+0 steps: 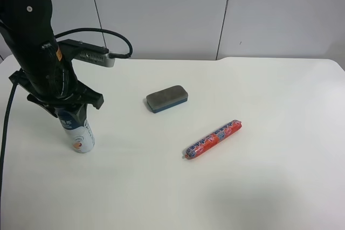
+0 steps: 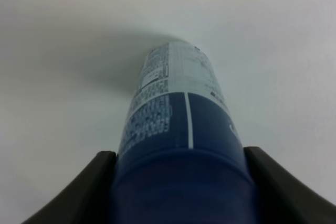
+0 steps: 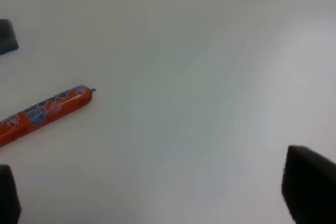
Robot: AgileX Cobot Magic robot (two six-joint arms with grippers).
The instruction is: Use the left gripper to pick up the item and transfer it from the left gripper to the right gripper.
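Observation:
The item, a white-and-blue bottle (image 1: 78, 133), stands about upright near the table's left edge, its dark blue cap up and a small orange mark low on its label. The mostly black arm at the exterior high view's left reaches down over it. Its left gripper (image 1: 67, 109) is shut on the cap. In the left wrist view the bottle (image 2: 173, 108) fills the middle, with a black finger (image 2: 89, 187) pressed against each side of the cap. I cannot tell whether its base touches the table. The right gripper (image 3: 157, 187) is open and empty over bare table; its arm is out of the exterior high view.
A grey-topped blue block eraser (image 1: 167, 98) lies at the table's middle. A red-blue sausage stick (image 1: 213, 139) lies slantwise to its right and also shows in the right wrist view (image 3: 44, 111). The white table (image 1: 269, 187) ends at a grey wall behind.

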